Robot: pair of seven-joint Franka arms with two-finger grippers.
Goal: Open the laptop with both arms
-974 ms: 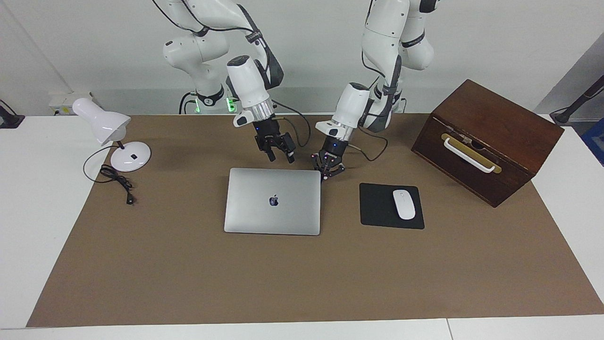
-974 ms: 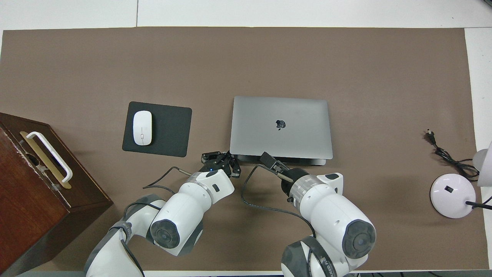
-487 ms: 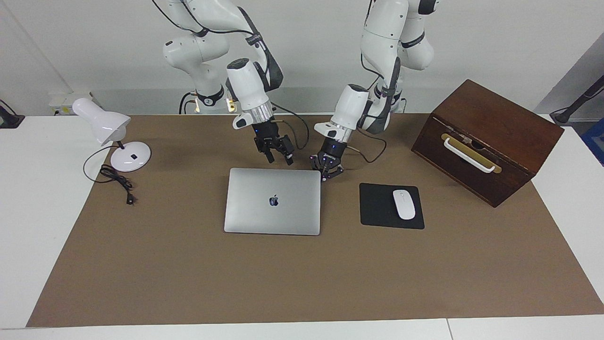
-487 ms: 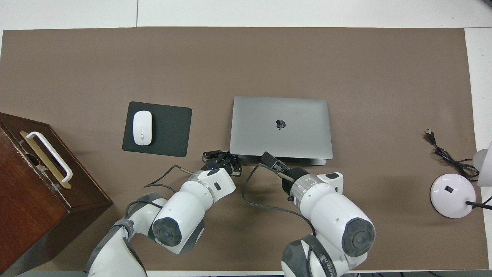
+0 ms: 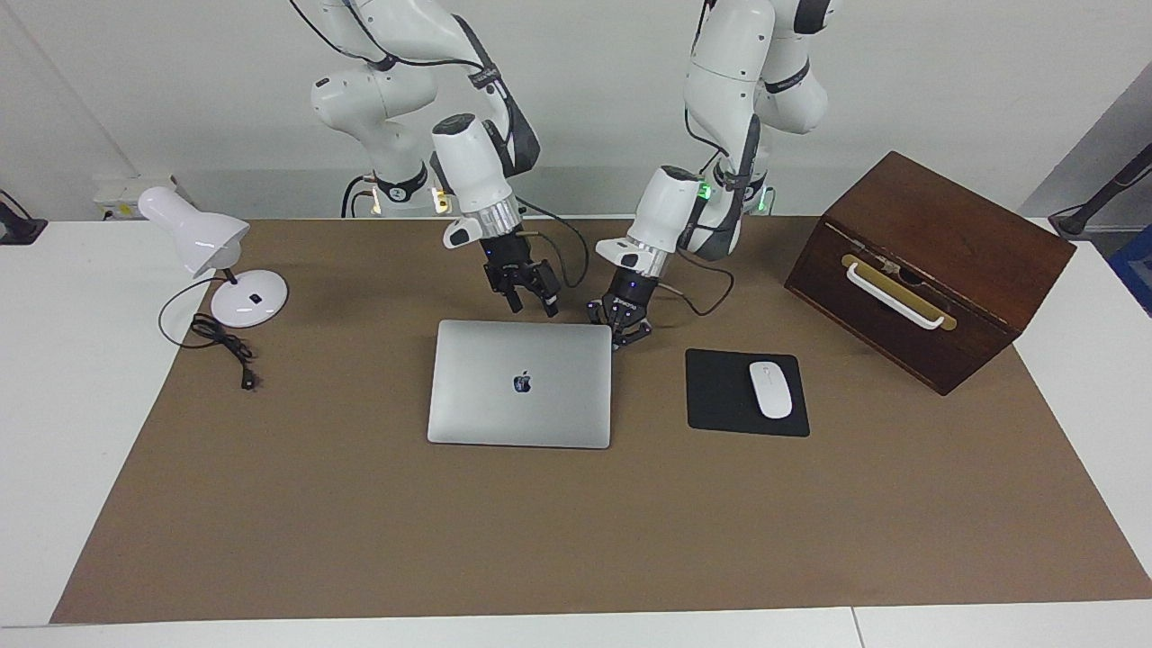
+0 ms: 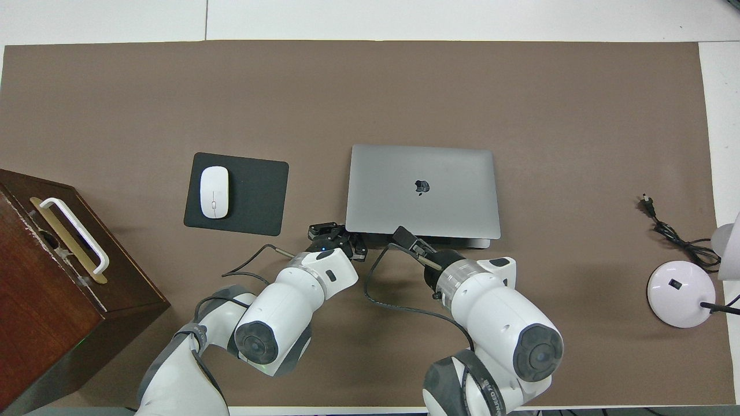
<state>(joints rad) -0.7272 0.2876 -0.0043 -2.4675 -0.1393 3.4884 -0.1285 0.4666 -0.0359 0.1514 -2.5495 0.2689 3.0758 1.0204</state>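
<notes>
The silver-grey laptop (image 5: 504, 405) lies slightly open on the brown mat, its apple logo up; it also shows in the overhead view (image 6: 451, 173). My left gripper (image 5: 623, 326) is shut, low beside the laptop's corner nearest the robots, toward the left arm's end; the overhead view shows it there too (image 6: 337, 238). I cannot tell whether it touches the laptop. My right gripper (image 5: 532, 302) is open and hangs just above the laptop's edge nearest the robots; in the overhead view (image 6: 409, 241) it covers that edge.
A black mouse pad (image 5: 720, 396) with a white mouse (image 5: 770, 389) lies beside the laptop toward the left arm's end. A brown wooden box (image 5: 927, 261) stands past it. A white desk lamp (image 5: 225, 261) and its cord (image 5: 225, 346) are at the right arm's end.
The left gripper has crept a little closer to the laptop's corner. The right gripper has shifted slightly along the near edge. The laptop has not moved.
</notes>
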